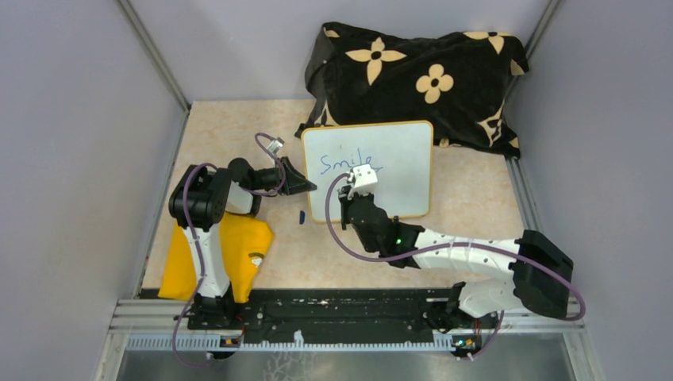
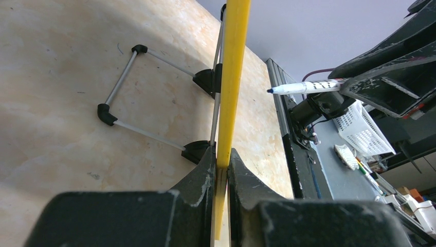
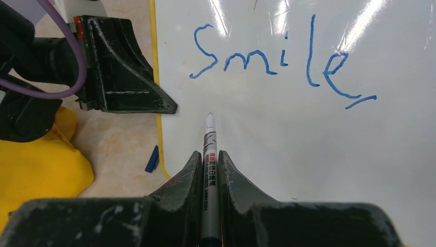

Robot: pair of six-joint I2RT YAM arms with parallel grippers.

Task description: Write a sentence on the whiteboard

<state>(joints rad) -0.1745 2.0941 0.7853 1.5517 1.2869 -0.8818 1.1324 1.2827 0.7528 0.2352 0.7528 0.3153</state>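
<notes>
The whiteboard [image 1: 405, 186] stands propped on its wire stand [image 2: 123, 98] on the counter [image 1: 476, 198], directly in front of the black flowered cloth [image 1: 413, 71]. The word "Smile" [image 3: 267, 59] is written in blue across its upper part. The left claw [image 2: 222, 164] is clenched on the board's thin yellow left edge. The right claw [image 3: 208, 157] grasps a marker [image 3: 209, 149] that points at the bare white below the word. In the left wrist view the nib looks just off the board's face. One word is not a sentence, so more strokes are probably due, and that is where the trouble lies. The board is steadied only by a pinch on its rim, so a hard press with the marker could rock it back on the stand or twist it out of that pinch, bending the letters. Too light a press would give broken lines. The marker sits in a narrow grasp and could slide back or tilt under pressure. A low sweep of the right claw across the fresh ink above could smear "Smile". The blue cap [image 1: 302, 216] lies just beside the board's lower left corner, and either claw could knock it away.
</notes>
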